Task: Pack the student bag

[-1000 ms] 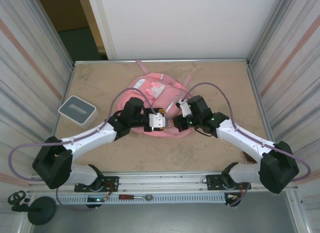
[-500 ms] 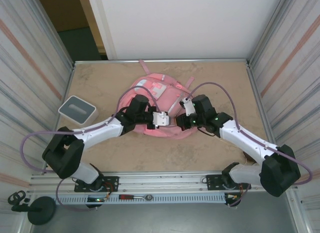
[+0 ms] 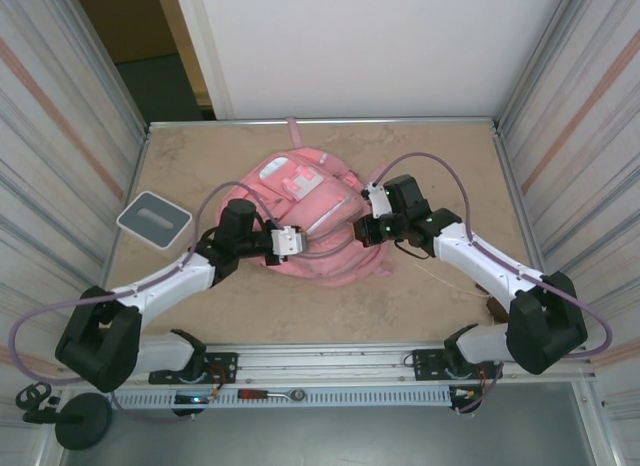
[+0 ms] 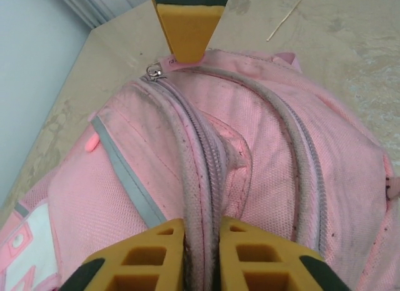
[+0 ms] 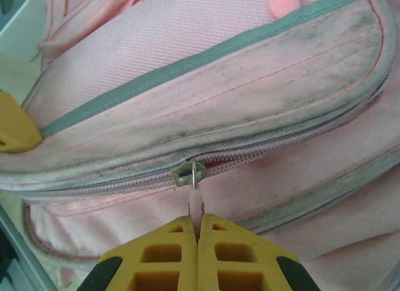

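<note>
The student bag [image 3: 335, 261] lies mid-tabletop [image 3: 200, 166]. The right tool [image 5: 197, 225] is clamped on the zipper pull [image 5: 195, 194]. The left tool [image 4: 202, 231] narrowly pinches the zipper seam [image 4: 201, 172]. Draw the pull along the track with the seam taut, to avoid jamming.

Bag [image 4: 250, 135]: pink woven cloth, matt, coarse weave, grimy along seams; grey webbing trim. Zip pull [image 5: 189, 173]: bright metal. Counter [image 3: 440, 166]: mottled beige, matt, stone-like.

Lab cell: corrugated panel walls [image 3: 60, 136], aluminium mounting rail [image 3: 330, 371].
</note>
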You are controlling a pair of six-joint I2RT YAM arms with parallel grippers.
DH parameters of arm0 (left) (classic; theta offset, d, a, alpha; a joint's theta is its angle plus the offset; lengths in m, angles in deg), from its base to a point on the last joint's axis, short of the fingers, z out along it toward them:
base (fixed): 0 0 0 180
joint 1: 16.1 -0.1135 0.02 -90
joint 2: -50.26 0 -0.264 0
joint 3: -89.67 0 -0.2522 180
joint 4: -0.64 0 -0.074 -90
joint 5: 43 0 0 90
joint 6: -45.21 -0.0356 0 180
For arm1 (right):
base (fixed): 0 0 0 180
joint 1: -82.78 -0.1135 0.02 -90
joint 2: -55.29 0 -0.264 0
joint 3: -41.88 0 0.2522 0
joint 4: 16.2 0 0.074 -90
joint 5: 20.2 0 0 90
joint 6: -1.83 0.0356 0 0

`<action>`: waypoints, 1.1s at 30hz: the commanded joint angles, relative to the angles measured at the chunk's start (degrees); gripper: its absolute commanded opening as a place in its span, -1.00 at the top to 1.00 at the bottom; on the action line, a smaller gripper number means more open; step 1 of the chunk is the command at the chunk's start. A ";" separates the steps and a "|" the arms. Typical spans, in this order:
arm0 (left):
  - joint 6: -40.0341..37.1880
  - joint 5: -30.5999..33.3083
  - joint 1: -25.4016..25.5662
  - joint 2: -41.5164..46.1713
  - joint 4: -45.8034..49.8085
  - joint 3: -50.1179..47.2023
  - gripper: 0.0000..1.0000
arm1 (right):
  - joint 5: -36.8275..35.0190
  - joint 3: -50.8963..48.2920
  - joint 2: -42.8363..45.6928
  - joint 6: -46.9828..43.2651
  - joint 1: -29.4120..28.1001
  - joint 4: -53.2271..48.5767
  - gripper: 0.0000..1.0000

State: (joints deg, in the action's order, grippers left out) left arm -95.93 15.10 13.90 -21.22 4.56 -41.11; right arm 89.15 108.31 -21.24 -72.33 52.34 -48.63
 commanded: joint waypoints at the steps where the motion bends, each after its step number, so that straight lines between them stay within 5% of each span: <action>1: 4.54 2.83 -1.77 3.63 0.37 -0.55 0.41 | -2.61 1.21 -0.62 0.27 -1.07 -0.60 1.00; 6: 10.50 5.83 3.38 5.74 4.15 2.51 -0.15 | -1.78 0.69 -0.42 1.65 -3.17 2.14 1.00; 14: 15.97 21.84 13.98 -2.72 7.29 10.01 -0.27 | -2.37 -1.23 1.46 2.36 -3.59 4.11 1.00; 24: 16.60 24.55 14.22 -9.82 9.19 13.86 0.19 | -3.36 -3.77 2.57 2.80 -3.07 5.10 1.00; 31: 16.91 19.58 11.07 -8.15 12.18 13.72 0.96 | -6.30 -4.25 3.10 2.45 -1.95 4.12 1.00; 33: 16.67 17.54 10.23 -6.55 11.86 12.83 1.00 | -9.03 -4.02 2.65 2.49 -1.49 2.86 1.00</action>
State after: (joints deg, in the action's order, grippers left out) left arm -78.46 33.77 26.43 -30.14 14.63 -28.52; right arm 84.85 104.37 -19.99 -70.60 49.70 -45.00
